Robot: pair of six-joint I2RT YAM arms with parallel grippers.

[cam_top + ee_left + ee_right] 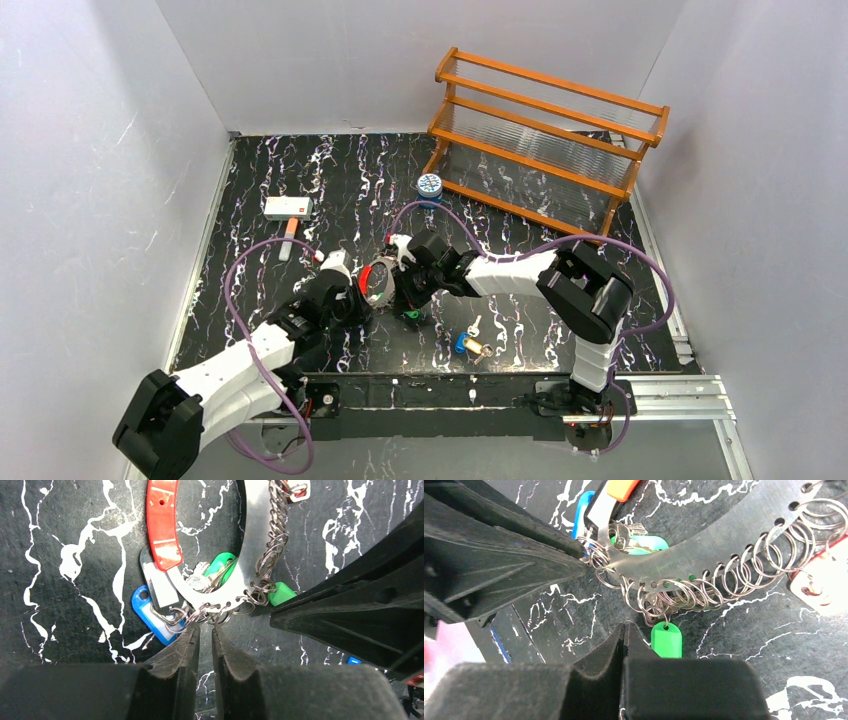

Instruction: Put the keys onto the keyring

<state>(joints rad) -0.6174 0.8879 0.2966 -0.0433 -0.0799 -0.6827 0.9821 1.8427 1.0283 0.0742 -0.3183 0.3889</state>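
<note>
The keyring (378, 283) is a flat silvery band (255, 540) with a red grip (162, 522) and many small split rings along its rim (704, 555). Blue (150, 615), black-and-white (162, 587) and green (666, 639) tags hang from those rings. My left gripper (205, 630) is pinched on the cluster of split rings at the band's rim, with a thin slit between its jaws. My right gripper (624, 627) is shut and empty, its tip just below the rings beside the green tag. Loose keys lie on the table nearer the front: blue-headed (461, 343), gold (478, 349) and silver (474, 325).
A wooden rack (545, 125) stands at the back right with a small blue-and-white tin (429, 185) in front of it. A white box (288, 207) lies at the back left. White walls close in the black marbled table (300, 170).
</note>
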